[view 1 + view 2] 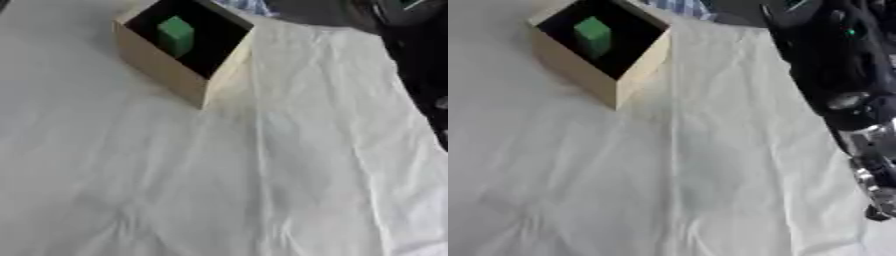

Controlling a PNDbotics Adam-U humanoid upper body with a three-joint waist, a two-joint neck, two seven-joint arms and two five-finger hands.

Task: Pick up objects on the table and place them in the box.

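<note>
The box (pixel 179 75) is sitting at 11 o'clock with 1 green block (pixel 176 34) inside it. White cloth (pixel 219 190) is lying open toward 6. My right arm (pixel 833 70) is hanging along 3 o'clock; I cannot tell its hand's state.

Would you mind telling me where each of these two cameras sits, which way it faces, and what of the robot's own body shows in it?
Left eye view: in the robot's head, looking down at the white cloth and the wooden box holding a green block; only a dark strip of the right arm shows at the right edge.
Right eye view: in the same head, looking down; the right arm fills the right side, and the right hand hangs near the lower right.
Both views share the box, the block and the cloth.
</note>
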